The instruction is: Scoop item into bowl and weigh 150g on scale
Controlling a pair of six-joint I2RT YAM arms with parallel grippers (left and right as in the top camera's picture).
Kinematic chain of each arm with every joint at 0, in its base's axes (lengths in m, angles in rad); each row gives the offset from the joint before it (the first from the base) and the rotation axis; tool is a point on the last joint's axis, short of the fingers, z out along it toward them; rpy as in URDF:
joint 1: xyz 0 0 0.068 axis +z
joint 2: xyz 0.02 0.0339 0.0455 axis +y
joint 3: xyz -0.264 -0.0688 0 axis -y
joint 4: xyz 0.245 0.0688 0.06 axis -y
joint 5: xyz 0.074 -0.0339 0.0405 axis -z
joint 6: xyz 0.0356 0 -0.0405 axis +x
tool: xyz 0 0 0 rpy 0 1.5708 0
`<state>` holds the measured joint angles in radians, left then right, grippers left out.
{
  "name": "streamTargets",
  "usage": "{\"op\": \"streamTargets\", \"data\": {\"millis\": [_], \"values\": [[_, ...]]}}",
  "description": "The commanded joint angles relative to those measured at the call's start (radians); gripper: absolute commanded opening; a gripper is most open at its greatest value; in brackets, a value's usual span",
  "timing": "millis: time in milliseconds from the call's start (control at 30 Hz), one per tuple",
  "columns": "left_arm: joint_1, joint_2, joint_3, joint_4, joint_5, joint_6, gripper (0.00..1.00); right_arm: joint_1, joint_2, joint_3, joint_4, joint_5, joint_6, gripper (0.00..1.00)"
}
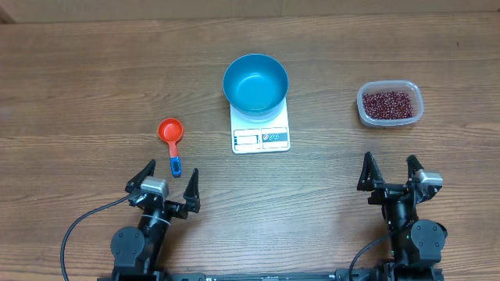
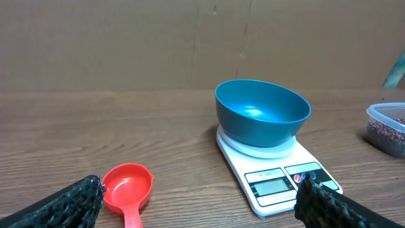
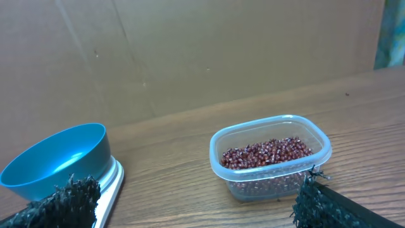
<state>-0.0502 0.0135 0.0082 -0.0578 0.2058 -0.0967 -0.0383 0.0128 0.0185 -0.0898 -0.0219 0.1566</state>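
left gripper (image 1: 172, 169) and right gripper (image 1: 388, 160) gape empty; the left should pinch the red scoop (image 1: 169, 129) squarely by its handle.

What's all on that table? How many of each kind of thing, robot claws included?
Bowl: 1
Scale: 1
Scoop: 1
Tub of beans: 1
Grippers: 2, left gripper and right gripper, both open
Total: 6
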Motion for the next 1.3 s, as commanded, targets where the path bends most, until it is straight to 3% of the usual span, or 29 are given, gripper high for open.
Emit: {"op": "streamTargets", "data": {"millis": [0,867,1267], "values": [[0.006,-0.007,-0.003,-0.002,-0.003,0.023,1.00,0.006,-0.009,-0.011,0.006,0.002,0.000,1.00],[0.005,-0.007,0.002,-0.004,0.005,0.021,1.00,0.006,-0.009,-0.011,0.006,0.003,0.000,1.00],[0.005,-0.007,0.161,-0.214,-0.006,0.015,1.00,0.006,-0.009,-0.011,0.006,0.002,0.000,1.00]]}}
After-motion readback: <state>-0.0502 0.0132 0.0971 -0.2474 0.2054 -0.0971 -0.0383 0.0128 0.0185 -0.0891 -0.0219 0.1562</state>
